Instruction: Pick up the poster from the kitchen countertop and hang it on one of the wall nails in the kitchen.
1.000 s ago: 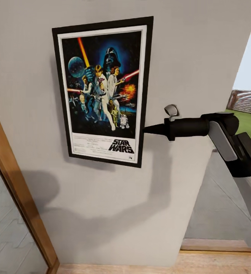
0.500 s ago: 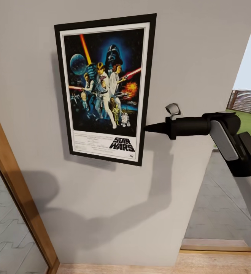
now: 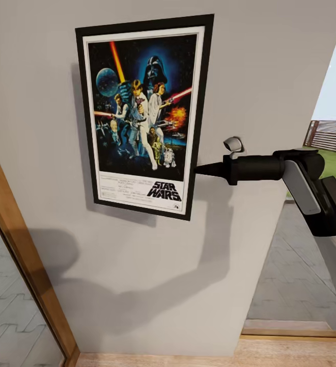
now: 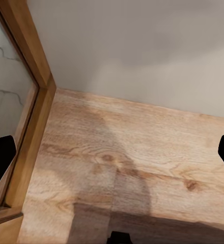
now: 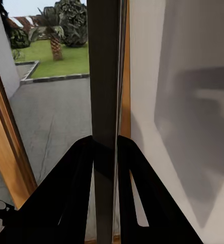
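- Head view: my right hand (image 3: pixel 198 169) pinches the right edge of the black-framed Star Wars poster (image 3: pixel 143 114), a little off the pale grey wall (image 3: pixel 270 66).
- Left wrist view: left hand (image 4: pixel 112 152) spread above the wooden floor (image 4: pixel 142 168).
- Right wrist view: the thin edge looks stiff, light and slippery.

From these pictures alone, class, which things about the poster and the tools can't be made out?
- Nail: head view, behind the poster if there is one.
- Poster's face: right wrist view, edge-on between the right tool's fingers.
- Small print under the title: head view, too small.
- Left tool: left wrist view, fingers cut off by the edges.
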{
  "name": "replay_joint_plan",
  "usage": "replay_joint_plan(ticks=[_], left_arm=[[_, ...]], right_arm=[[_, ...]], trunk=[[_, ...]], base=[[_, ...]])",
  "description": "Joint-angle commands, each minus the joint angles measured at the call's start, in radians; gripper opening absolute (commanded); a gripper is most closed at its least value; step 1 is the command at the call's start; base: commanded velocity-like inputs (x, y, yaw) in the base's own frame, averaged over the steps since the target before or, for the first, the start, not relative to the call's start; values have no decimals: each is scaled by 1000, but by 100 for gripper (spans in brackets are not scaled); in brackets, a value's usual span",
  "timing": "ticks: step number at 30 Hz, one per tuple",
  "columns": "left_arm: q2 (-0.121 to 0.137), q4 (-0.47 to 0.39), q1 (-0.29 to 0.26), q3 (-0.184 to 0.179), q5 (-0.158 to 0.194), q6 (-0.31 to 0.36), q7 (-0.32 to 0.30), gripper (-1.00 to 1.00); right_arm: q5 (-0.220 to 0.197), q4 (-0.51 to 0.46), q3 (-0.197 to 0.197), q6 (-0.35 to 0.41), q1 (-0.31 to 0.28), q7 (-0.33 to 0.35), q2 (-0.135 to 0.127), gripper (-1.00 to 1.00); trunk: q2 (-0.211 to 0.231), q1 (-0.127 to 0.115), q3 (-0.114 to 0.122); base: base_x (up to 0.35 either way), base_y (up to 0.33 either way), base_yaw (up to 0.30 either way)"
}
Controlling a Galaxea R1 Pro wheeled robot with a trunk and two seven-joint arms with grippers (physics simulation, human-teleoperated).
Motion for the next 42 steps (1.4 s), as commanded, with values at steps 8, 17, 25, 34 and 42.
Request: replay_joint_plan(ticks=[8, 17, 25, 34, 42], left_arm=[[0, 0, 0, 2, 5, 0, -6, 100], [0, 0, 0, 2, 5, 0, -6, 100], [0, 0, 0, 2, 5, 0, -6, 100], [0, 0, 0, 2, 5, 0, -6, 100], [0, 0, 0, 2, 5, 0, -6, 100]], right_arm=[[-5, 0, 1, 5, -1, 0, -1, -100], [-5, 0, 2, 5, -1, 0, -1, -100], [-4, 0, 3, 5, -1, -1, -1, -100], [-4, 0, 2, 5, -1, -1, -1, -100], [-4, 0, 3, 5, -1, 0, 0, -100]], trunk=[[-1, 0, 0], [-1, 0, 0], [-1, 0, 0], [-1, 0, 0], [-1, 0, 0]], base=[[0, 0, 0], [10, 0, 0], [152, 0, 0], [11, 0, 0], [0, 0, 0]])
